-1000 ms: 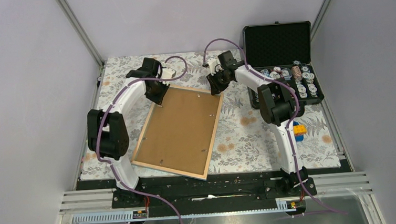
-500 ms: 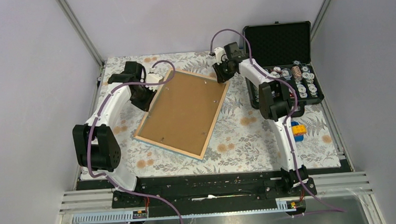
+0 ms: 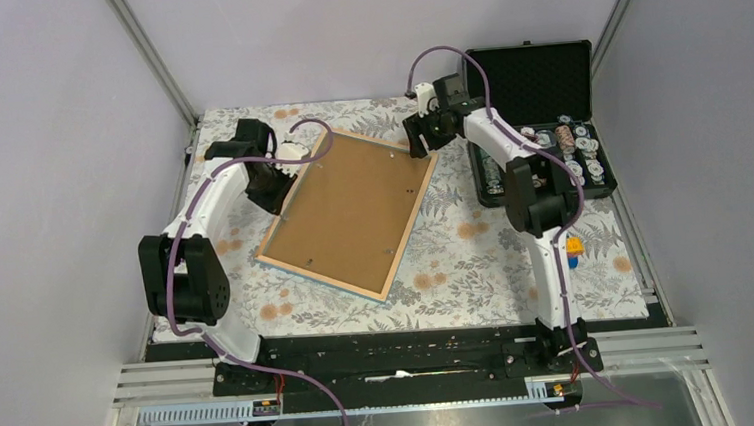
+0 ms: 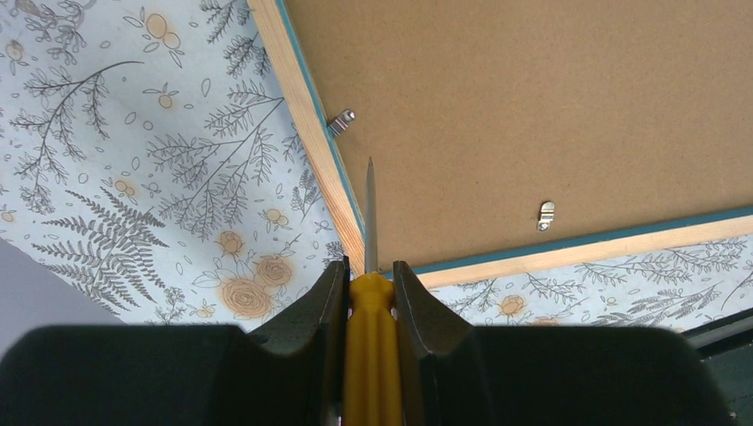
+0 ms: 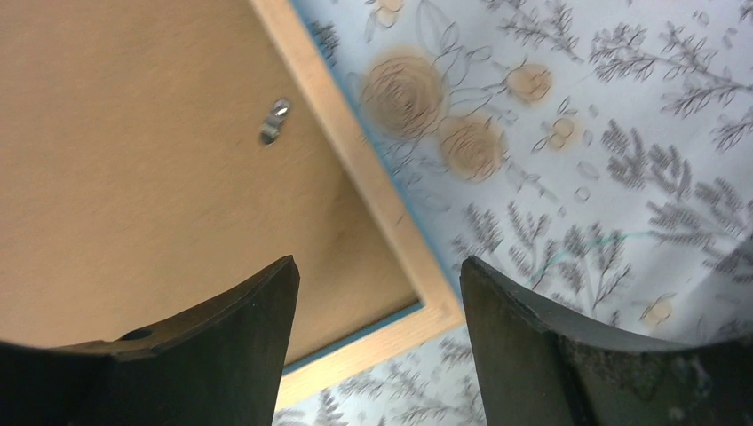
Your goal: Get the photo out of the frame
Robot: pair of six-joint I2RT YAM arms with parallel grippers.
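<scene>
The frame (image 3: pixel 353 210) lies face down and askew on the floral cloth, its brown back panel (image 4: pixel 550 98) up, with a pale wood rim (image 5: pixel 391 213). The photo is hidden beneath the panel. My left gripper (image 3: pixel 279 188) is at the frame's left rim, toward the near left corner, shut (image 4: pixel 368 271) on a yellow-handled screwdriver (image 4: pixel 368 355). Its blade points over the panel beside a metal clip (image 4: pixel 340 122); a second clip (image 4: pixel 546 215) sits near the adjoining rim. My right gripper (image 3: pixel 419 147) hovers open (image 5: pixel 377 266) above the frame's far right corner, holding nothing; a clip (image 5: pixel 273 122) shows there.
An open black case (image 3: pixel 529 82) with several small round items stands at the back right, close to the right arm. A small yellow and blue block (image 3: pixel 573 246) lies by the right arm's lower link. Metal uprights and walls bound the table.
The frame slid toward the far side and turned, then came to rest. My right gripper has opened and let go of the frame's far right corner. The left gripper keeps the screwdriver.
</scene>
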